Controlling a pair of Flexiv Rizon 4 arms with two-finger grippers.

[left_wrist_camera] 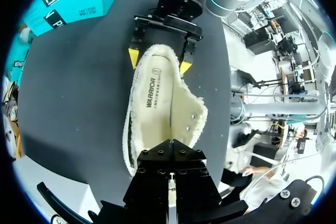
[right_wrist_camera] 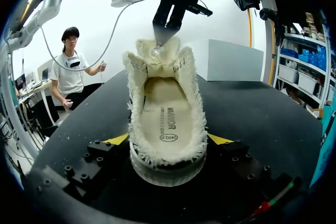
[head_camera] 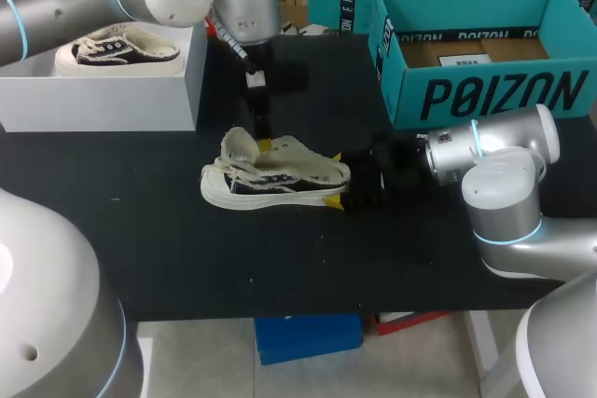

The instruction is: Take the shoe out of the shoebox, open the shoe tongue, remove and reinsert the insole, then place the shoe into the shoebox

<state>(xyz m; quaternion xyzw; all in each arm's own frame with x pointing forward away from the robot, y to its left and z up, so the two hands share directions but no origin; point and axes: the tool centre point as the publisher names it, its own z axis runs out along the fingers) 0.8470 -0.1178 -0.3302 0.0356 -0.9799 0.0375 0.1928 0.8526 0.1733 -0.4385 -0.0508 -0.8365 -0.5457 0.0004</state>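
A cream and black shoe [head_camera: 270, 182] lies on the black table [head_camera: 140, 230], toe to the left. My right gripper [head_camera: 338, 179] is shut on its heel, one yellow tip on each side. In the right wrist view the shoe [right_wrist_camera: 165, 103] points away from the gripper [right_wrist_camera: 169, 139], with the insole [right_wrist_camera: 165, 121] lying flat inside. My left gripper [head_camera: 263, 142] comes down from above and is shut on nothing, just beside the upright tongue [right_wrist_camera: 157, 59]. The left wrist view looks down past the left gripper [left_wrist_camera: 170, 150] onto the insole [left_wrist_camera: 155, 103] and the right gripper [left_wrist_camera: 157, 61] at the heel.
An open teal shoebox [head_camera: 485, 90] stands at the back right, close behind my right arm. At the back left, a white box [head_camera: 103, 95] holds a second shoe [head_camera: 121, 48]. More teal boxes [head_camera: 340, 2] stand at the back edge.
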